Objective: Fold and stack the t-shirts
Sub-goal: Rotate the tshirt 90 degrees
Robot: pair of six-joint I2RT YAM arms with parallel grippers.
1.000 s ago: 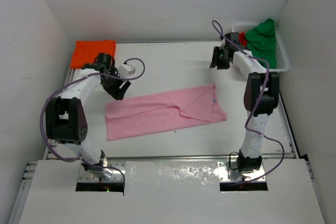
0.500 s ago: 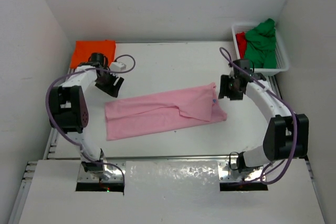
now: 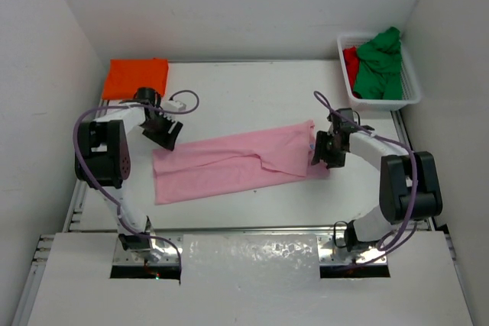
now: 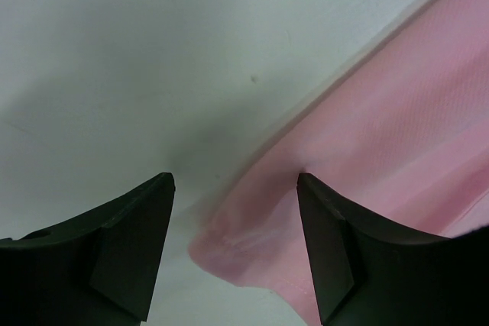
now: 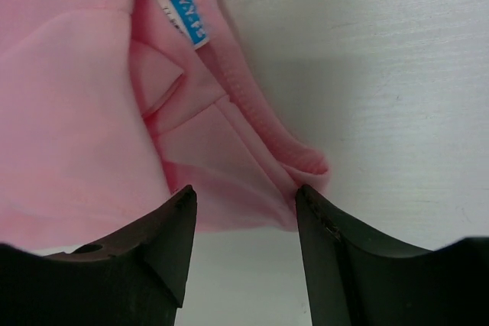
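From above, you can barely see the red t-shirt [image 3: 351,59]: the green t-shirt [image 3: 380,62] covers most of it in the white basket [image 3: 412,91] at the far right. The orange t-shirt [image 3: 137,76] lies folded at the far left of the white table [image 3: 252,97], with plain white walls around it. The pink t-shirt [image 3: 237,162] lies mid-table. The left gripper [image 3: 164,137] dips to its far left corner and the right gripper [image 3: 321,150] to its right end.

In your left wrist view, the spread fingers [image 4: 130,250] straddle the blurred pink corner.

In your right wrist view, the jaws gape over the hem, with the blue label [image 5: 187,14] beyond.
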